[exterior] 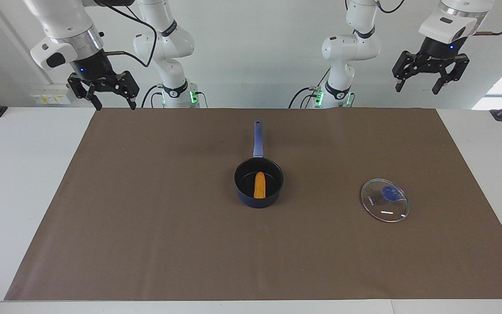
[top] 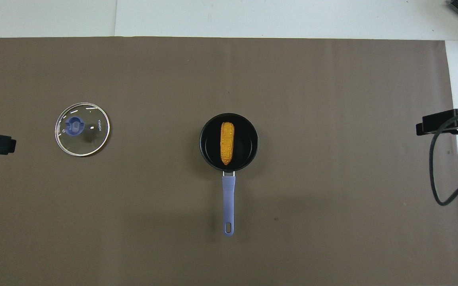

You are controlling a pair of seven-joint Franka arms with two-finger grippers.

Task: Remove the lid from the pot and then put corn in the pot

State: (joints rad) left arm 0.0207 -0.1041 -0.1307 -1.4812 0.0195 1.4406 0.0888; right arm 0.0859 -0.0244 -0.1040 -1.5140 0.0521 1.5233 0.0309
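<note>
I find the corn [exterior: 259, 185] in the pot [exterior: 258, 182], the lid [exterior: 384, 200] on the desk; left claw [exterior: 429, 77] and right claw [exterior: 103, 91] gape empty. Task looks complete; nothing further needed.

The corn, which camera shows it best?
The overhead view: the corn shows full length, kernels visible, lying in the pot. The facing view shows it smaller and foreshortened, its nearer end cut off by the pot's rim.

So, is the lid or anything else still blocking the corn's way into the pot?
No. The corn already lies inside the open pot. The lid rests flat on the mat, toward the left arm's end. The left gripper and right gripper hang open, raised near their bases, holding nothing.
</note>
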